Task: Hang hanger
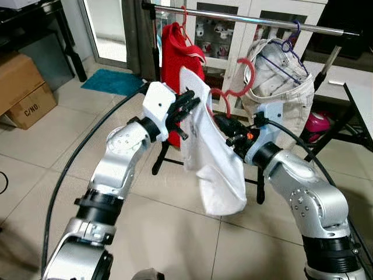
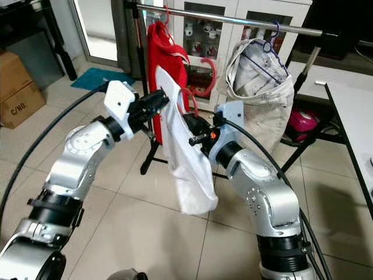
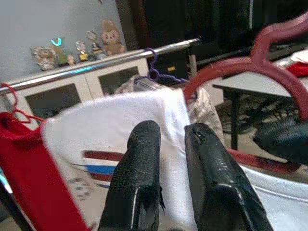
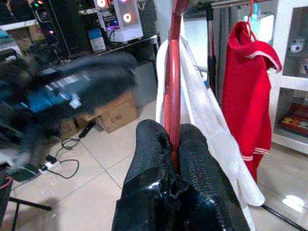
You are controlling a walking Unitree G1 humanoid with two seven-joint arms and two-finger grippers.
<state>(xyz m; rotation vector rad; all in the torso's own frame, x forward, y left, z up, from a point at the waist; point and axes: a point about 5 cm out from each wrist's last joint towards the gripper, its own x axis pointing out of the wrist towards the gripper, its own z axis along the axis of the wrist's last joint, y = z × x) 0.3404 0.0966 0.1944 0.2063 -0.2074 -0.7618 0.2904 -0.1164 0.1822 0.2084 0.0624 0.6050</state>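
While my right gripper (image 4: 173, 144) is clamped on the red hanger (image 1: 242, 81) and my left gripper (image 3: 166, 159) is slightly open in front of its white shirt (image 1: 213, 157), the hook sits below the rail (image 1: 262, 20), unhung.

Both arms raised, bent inward; left jaws (image 1: 185, 108) slightly apart, right jaws (image 4: 169, 154) clamped, facing them closely.

Legible text: "C/NO." printed in black on the side face of the cardboard box (image 1: 30, 107) standing on the tiled floor. The white shirt's (image 3: 120, 139) striped print carries no readable lettering.
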